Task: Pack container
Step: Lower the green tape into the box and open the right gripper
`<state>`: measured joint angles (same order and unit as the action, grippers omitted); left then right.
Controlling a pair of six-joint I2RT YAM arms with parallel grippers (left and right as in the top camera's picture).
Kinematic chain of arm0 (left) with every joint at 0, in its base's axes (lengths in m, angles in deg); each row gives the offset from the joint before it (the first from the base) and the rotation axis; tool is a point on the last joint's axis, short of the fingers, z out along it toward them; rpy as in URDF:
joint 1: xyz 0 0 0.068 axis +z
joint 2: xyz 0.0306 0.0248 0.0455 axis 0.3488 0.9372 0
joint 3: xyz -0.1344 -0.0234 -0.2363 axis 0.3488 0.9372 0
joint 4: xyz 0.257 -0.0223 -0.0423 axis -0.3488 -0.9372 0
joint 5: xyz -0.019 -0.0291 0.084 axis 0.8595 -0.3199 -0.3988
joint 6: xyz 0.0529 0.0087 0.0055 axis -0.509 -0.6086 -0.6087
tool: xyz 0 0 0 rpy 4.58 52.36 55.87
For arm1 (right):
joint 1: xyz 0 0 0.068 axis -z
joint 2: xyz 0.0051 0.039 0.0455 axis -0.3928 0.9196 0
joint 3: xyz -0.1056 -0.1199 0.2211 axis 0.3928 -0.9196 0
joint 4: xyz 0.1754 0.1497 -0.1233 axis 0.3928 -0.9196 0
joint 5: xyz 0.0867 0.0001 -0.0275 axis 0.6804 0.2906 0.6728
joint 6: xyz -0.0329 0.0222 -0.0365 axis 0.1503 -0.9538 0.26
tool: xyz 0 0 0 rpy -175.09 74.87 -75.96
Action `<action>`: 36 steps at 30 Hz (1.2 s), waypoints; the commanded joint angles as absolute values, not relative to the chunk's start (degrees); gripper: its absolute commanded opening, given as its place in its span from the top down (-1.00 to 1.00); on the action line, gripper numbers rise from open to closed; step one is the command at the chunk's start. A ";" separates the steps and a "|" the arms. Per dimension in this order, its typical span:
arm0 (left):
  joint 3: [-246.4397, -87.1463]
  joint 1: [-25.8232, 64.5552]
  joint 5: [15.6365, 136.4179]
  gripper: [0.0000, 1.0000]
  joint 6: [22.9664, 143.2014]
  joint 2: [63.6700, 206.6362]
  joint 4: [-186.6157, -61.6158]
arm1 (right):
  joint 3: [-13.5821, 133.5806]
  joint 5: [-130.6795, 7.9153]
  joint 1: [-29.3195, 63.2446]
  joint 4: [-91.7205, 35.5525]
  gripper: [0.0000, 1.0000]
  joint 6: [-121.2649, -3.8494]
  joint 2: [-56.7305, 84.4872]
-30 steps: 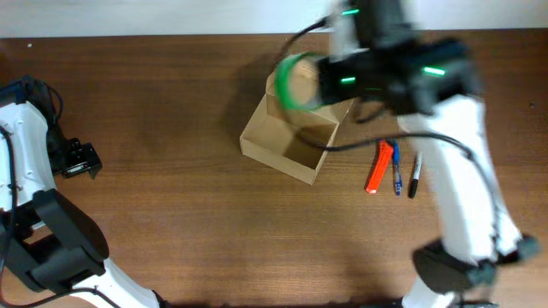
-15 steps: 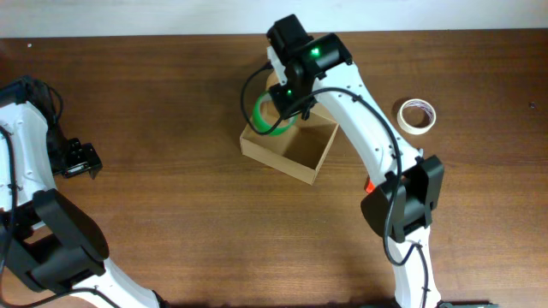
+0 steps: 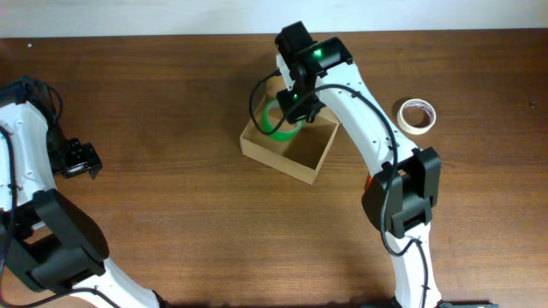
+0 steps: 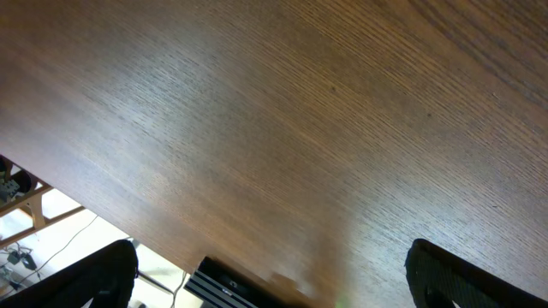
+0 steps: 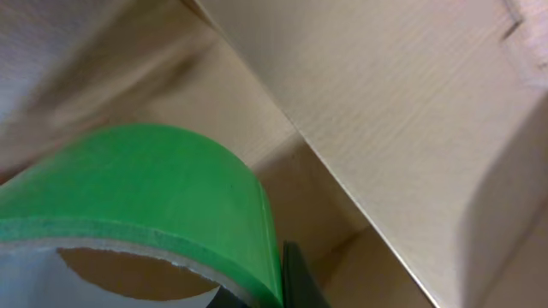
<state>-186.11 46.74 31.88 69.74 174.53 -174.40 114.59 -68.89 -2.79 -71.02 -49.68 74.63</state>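
Note:
The container [image 3: 300, 154] is an open tan cardboard box in the middle of the table. My right gripper [image 3: 291, 107] is shut on a green tape roll [image 3: 278, 121] and holds it over the box's back left corner. In the right wrist view the green tape roll [image 5: 145, 192] fills the lower left, with one dark finger [image 5: 300, 278] against its side and the container's pale inner walls [image 5: 394, 120] behind. My left gripper [image 3: 79, 160] rests far left, open over bare wood, its fingertips [image 4: 462, 274] wide apart. The box's back edge is partly hidden under the right arm.
A white tape roll [image 3: 417, 115] lies on the table right of the box. An orange object [image 3: 368, 181] peeks out beside the right arm's lower link. The left wrist view shows the table's edge [image 4: 171, 248] close by.
The right arm swung down over the box; in the last half second the green roll shifted slightly right, further over the box's inside. The left arm has not moved.

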 commanded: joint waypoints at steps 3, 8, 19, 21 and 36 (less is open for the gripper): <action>-185.94 46.89 31.68 -1.00 68.82 174.20 -174.29 | 110.08 -67.67 -3.16 -68.27 0.92 -49.57 75.64; -185.94 46.89 31.68 -1.00 68.82 174.20 -174.31 | 106.54 -65.37 -3.22 -64.14 0.92 -50.62 75.64; -185.94 46.89 31.68 -1.00 68.82 174.20 -174.29 | 105.63 -65.39 -3.48 -55.46 0.92 -55.04 75.83; -185.94 46.89 31.68 -1.00 68.82 174.20 -174.29 | 104.77 -65.59 -3.48 -55.24 0.92 -55.15 75.98; -185.94 46.89 31.68 -1.00 68.82 174.20 -174.31 | 103.75 -66.81 -3.44 -53.03 0.92 -55.17 78.83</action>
<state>-186.11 46.74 31.88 69.74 174.53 -174.40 104.01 -65.48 -2.96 -53.60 -54.71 78.41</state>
